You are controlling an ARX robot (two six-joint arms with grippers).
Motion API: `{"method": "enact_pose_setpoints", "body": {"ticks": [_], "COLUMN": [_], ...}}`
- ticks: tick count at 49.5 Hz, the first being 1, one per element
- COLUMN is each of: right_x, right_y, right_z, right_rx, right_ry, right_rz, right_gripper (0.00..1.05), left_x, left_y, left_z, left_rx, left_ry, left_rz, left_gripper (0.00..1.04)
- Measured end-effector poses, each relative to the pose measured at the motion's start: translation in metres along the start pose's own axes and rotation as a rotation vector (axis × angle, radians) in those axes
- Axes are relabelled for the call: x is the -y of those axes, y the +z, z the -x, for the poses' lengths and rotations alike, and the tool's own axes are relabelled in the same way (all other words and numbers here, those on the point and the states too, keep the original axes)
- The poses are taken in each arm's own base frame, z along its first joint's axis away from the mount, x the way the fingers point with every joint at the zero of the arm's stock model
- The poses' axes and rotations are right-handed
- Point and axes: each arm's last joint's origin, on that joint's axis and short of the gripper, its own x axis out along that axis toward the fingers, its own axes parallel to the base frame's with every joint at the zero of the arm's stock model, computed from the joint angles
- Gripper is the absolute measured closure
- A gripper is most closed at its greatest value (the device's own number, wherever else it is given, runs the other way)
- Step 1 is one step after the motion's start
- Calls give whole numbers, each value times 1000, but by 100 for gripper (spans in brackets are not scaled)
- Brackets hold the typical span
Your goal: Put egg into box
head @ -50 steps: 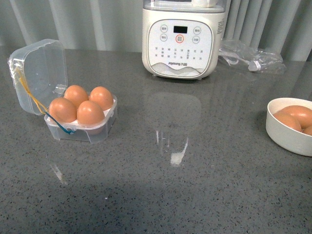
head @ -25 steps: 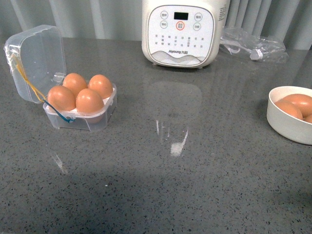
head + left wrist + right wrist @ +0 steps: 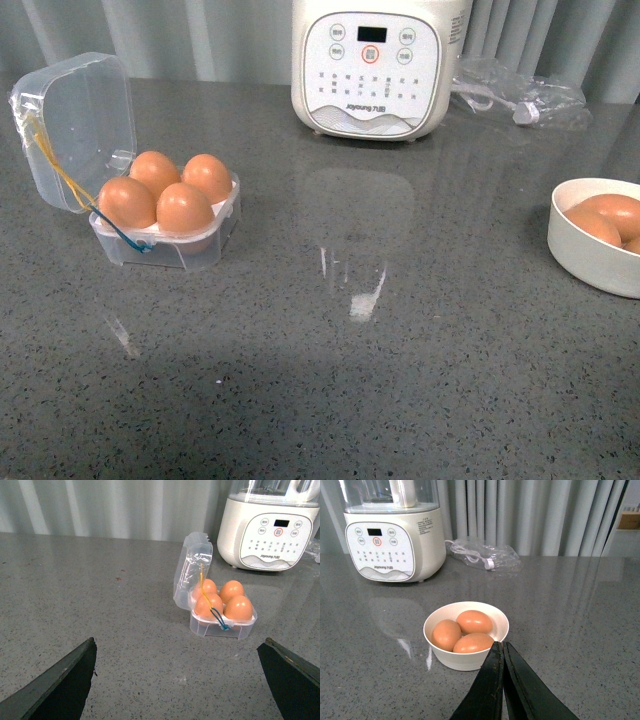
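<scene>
The box (image 3: pixel 205 250) is a clear plastic case at the left of the grey counter, its hinged lid (image 3: pixel 80 120) standing open with yellow and blue strings along one side. Several brown eggs (image 3: pixel 184 208) fill its slots. In the left wrist view the box (image 3: pixel 220 629) lies ahead of my left gripper (image 3: pixel 178 641), which is open, apart from it and holds nothing. My right gripper (image 3: pixel 499 644) is shut and empty, its tips just beside the rim of a white bowl (image 3: pixel 465 659) holding three brown eggs (image 3: pixel 474 621). Neither gripper shows in the front view.
A white kitchen appliance (image 3: pixel 378 65) with a button panel stands at the back centre. A clear plastic bag with a cable (image 3: pixel 515 100) lies to its right. The white bowl (image 3: pixel 590 265) sits at the right edge. Grey curtains hang behind the counter.
The front view shifted slightly, so everything sits a little higher in the picture than a second ago. Nothing on the counter has moved.
</scene>
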Motion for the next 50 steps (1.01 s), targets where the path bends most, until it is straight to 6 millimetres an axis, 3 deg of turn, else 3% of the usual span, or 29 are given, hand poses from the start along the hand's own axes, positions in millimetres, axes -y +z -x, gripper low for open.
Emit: {"method": "enact_pose_setpoints", "body": {"ticks": [50], "right_x": [0], "right_y": [-3], "right_z": [26], "right_rx": [-5], "right_ry": [0], "right_rz": [0], "right_gripper": [102], "left_x": [0], "left_y": [0], "left_z": [0], "left_rx": [0], "left_ry": [0], "left_rz": [0], "left_gripper": [7]}}
